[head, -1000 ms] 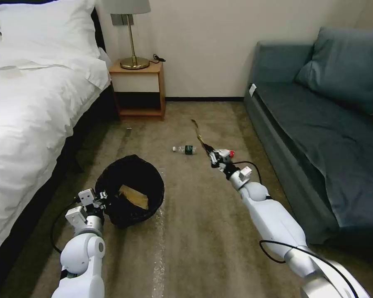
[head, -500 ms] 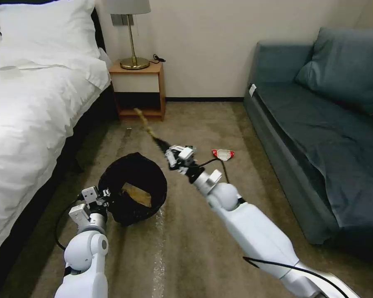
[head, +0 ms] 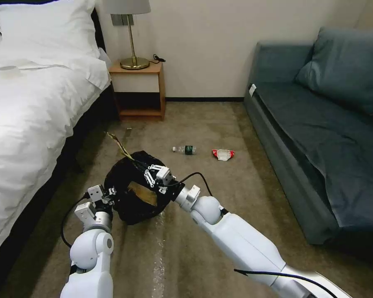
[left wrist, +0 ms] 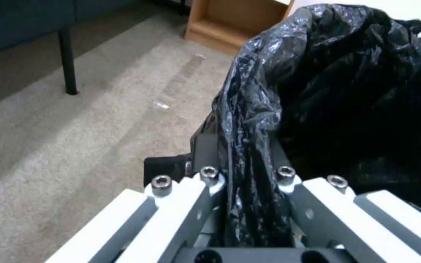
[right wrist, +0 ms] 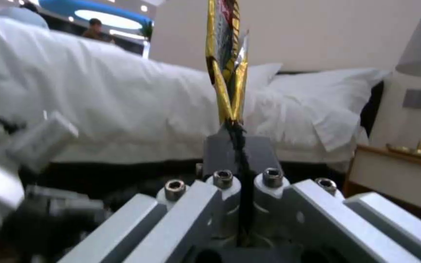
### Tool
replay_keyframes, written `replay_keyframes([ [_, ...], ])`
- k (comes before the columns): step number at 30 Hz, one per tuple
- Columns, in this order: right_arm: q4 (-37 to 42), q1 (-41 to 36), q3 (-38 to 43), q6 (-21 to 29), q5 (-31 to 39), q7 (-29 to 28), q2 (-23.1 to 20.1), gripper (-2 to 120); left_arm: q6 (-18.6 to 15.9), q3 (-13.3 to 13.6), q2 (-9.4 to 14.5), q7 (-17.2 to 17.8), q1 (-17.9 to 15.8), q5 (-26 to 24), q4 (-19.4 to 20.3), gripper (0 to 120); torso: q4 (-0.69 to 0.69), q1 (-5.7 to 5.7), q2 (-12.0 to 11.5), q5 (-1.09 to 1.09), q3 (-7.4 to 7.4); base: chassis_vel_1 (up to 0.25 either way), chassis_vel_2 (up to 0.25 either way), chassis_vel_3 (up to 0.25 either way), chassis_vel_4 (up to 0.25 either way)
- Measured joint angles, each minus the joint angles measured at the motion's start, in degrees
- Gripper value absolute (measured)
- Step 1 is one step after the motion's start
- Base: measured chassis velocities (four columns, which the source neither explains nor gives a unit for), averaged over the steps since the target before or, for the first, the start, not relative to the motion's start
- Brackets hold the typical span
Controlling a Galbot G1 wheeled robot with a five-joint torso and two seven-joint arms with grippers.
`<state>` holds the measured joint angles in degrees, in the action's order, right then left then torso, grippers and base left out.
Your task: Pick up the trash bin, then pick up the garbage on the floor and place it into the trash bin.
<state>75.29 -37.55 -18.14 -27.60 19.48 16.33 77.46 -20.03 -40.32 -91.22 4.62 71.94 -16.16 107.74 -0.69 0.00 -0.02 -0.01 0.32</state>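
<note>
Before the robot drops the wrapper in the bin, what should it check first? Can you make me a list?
1. Left hand grips the bin by its liner rim: ok, the liner is pinched between its fingers in the left wrist view.
2. Right hand holds the wrapper: ok, shut on its end.
3. Right hand is over the bin's opening: ok.
4. The whole wrapper is over the opening: not ok, its free end sticks out past the rim toward the bed.
5. Room inside the bin: ok, just a brown paper lies in it.
6. Litter left on the floor: not ok, the bottle and the red wrapper lie there.
</note>
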Motion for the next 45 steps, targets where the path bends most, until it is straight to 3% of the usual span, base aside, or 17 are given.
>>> replay_keyframes([
  [12, -4.47, -1.99, 1.06, -1.41, -3.36, 0.22, 0.75, 2, -0.01, 0.13, -0.29, 0.00, 0.76, 0.52, 0.81, 4, 0.00, 0.00, 0.00, 0.00, 0.00, 0.000, 0.000, 0.000, 0.000],
  [14, -4.53, -2.19, 1.12, -1.43, -3.58, 0.25, 0.76, 6, -0.01, 0.06, -0.28, 0.00, 0.78, 0.52, 0.86, 4, 0.00, 0.00, 0.00, 0.00, 0.00, 0.000, 0.000, 0.000, 0.000],
  [16, -4.43, -2.51, 1.20, -1.43, -4.13, 0.38, 0.73, 20, -0.01, -0.09, -0.22, 0.00, 0.85, 0.52, 0.98, 4, 0.00, 0.00, 0.00, 0.00, 0.00, 0.000, 0.000, 0.000, 0.000],
  [23, -3.60, -2.53, 1.31, -1.34, -4.30, 0.44, 0.56, 39, 0.03, -0.19, -0.18, 0.00, 1.18, 0.52, 1.02, 4, 0.00, 0.00, 0.00, 0.00, 0.00, 0.000, 0.000, 0.000, 0.000],
  [28, -2.60, -1.78, 2.48, -0.95, -4.07, 0.43, 0.41, 65, 0.09, -0.39, 0.08, -0.02, 1.35, 0.47, 1.03, 4, 0.00, 0.00, 0.00, 0.00, 0.00, 0.000, 0.000, 0.000, 0.000],
  [32, -1.61, -1.06, 3.39, -0.47, -3.57, 0.01, 0.26, 73, 0.09, -0.51, 0.34, -0.03, 1.36, 0.38, 1.02, 4, 0.00, 0.00, 0.00, 0.00, 0.00, 0.000, 0.000, 0.000, 0.000],
  [34, -0.77, 0.24, 5.34, 0.13, -3.12, -2.00, 0.22, 86, 0.10, -0.74, 0.72, -0.05, 1.22, 0.05, 0.89, 4, 0.00, 0.00, 0.00, 0.00, 0.00, 0.000, 0.000, 0.000, 0.000],
  [37, -0.24, 1.20, 7.70, 0.84, -2.53, -4.34, 0.12, 96, 0.11, -0.99, 1.23, -0.07, 1.03, -0.47, 0.62, 4, 0.00, 0.00, 0.00, 0.00, 0.00, 0.000, 0.000, 0.000, 0.000],
  [44, 1.46, 1.31, 13.34, 4.89, -0.78, -9.76, -0.83, 100, 0.48, -1.19, 2.27, -0.11, 0.43, -1.64, -0.03, 4, 0.00, 0.00, 0.00, 0.00, 0.00, 0.000, 0.000, 0.000, 0.000],
  [45, 1.79, 0.91, 15.22, 6.16, 0.07, -13.25, -1.11, 100, 0.50, -1.25, 2.50, -0.15, 0.20, -1.80, -0.25, 4, 0.00, 0.00, 0.00, 0.00, 0.00, 0.000, 0.000, 0.000, 0.000],
])
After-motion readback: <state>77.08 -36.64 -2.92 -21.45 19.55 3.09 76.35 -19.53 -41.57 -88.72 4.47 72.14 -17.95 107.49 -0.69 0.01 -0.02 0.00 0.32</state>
